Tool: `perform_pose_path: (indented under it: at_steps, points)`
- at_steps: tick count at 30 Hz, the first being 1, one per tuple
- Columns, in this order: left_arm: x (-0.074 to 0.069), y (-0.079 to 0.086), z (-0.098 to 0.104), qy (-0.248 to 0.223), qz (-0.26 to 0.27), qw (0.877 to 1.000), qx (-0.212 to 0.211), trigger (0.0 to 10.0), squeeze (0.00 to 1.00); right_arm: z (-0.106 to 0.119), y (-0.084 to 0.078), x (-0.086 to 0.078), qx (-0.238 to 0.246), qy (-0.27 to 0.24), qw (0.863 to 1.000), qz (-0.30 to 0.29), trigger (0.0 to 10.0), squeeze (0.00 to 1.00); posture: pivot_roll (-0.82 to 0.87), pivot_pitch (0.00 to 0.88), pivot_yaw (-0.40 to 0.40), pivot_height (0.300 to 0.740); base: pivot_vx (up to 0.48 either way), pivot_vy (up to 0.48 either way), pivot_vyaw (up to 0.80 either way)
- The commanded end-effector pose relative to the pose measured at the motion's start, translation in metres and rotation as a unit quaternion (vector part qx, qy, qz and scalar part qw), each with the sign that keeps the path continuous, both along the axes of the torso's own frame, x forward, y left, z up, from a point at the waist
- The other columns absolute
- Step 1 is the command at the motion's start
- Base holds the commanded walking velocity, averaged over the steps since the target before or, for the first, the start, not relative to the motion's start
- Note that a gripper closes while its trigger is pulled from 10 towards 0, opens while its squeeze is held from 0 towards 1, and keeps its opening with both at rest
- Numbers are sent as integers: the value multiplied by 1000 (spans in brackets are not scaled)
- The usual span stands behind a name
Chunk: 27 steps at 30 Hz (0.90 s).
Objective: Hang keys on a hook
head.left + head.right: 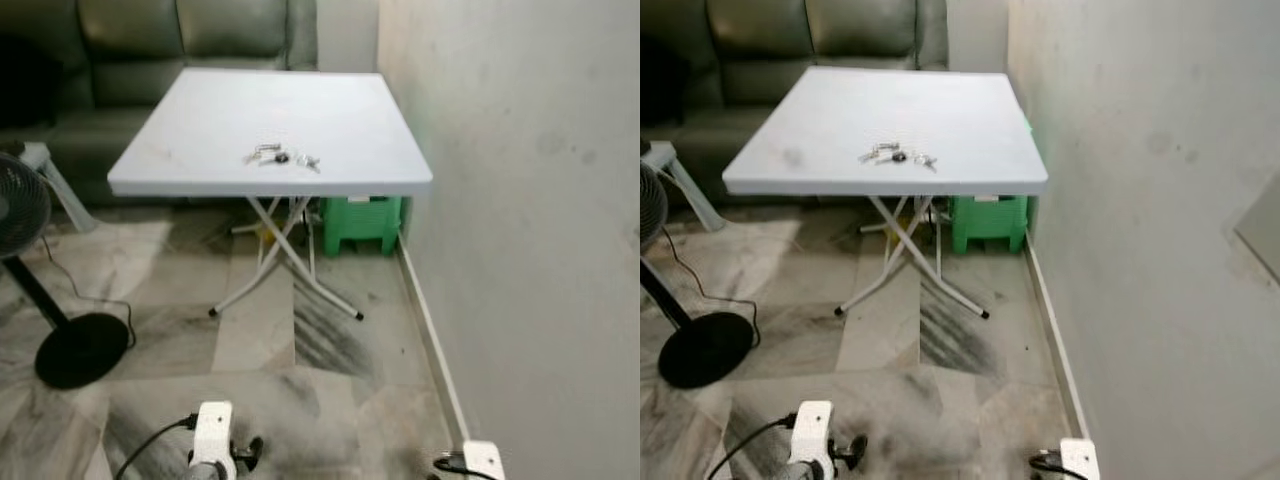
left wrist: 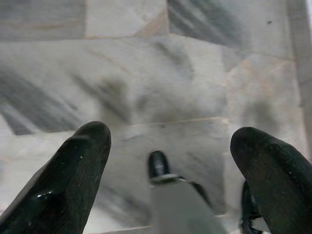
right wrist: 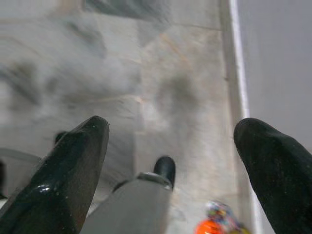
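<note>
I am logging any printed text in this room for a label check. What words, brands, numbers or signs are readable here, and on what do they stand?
None can be read.
The keys on the white table are too small to show any marking.
The green stool under the table shows no label.
The fan and the wall bear no legible text.

No readable text, label, brand, number or sign appears on anything here.
</note>
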<state>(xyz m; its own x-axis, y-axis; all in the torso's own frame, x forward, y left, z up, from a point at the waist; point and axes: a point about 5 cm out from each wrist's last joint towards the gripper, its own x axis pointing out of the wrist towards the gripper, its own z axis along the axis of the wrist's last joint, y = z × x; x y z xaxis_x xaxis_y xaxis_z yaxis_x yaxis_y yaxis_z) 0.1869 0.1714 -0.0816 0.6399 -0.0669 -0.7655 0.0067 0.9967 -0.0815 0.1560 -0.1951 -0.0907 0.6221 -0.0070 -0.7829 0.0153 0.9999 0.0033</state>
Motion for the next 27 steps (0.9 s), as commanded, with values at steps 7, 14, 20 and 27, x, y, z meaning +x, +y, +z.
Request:
perform_pose_path:
  at_steps: [7,14,20,27]
  points:
    - [6,-4,3,-9,-5,1000,-7,10000,0,-2,-7,-6,-5,9,1000,-4,10000,0,-40,0,5,740,0,349,0]
    - [7,-5,3,-12,-4,1000,-9,10000,0,-1,-7,-6,-4,8,1000,-3,10000,0,-37,0,1,740,0,463,0]
    - [7,-6,3,-14,-5,1000,-11,10000,0,-2,-7,-7,-3,10,1000,-3,10000,0,-37,0,1,740,0,461,0]
    - [8,-7,4,-17,-6,1000,-11,10000,0,-2,-7,-7,-2,10,1000,-3,10000,0,-37,0,1,740,0,480,0]
